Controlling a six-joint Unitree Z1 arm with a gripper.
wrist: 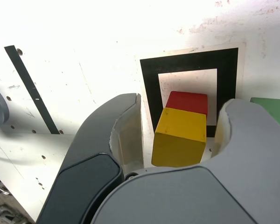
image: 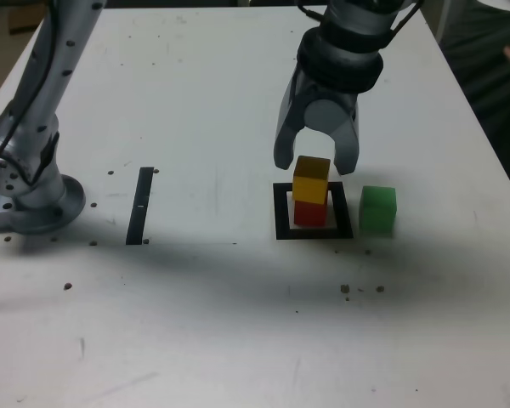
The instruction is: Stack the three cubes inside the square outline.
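With the yellow cube [image: 311,177] resting on the red cube [image: 310,212] inside the square outline [image: 314,233], two of three tiers are in place. Both cubes sit within the outline's pale centre, the yellow one turned slightly relative to the red. The end effector [image: 316,161] hangs spread just above and behind the yellow cube; in the wrist view its jaws flank that cube [wrist: 179,137] with a gap on each side, so it appears released and grasps nothing. The green cube [image: 377,209] stands on the counter [image: 221,102] just outside the outline, on the exterior view's right, apart from the stack. Judged step: placement of the second cube complete, third not yet fetched. The next move calls for clearing the stack without brushing it, then straddling the green cube squarely.
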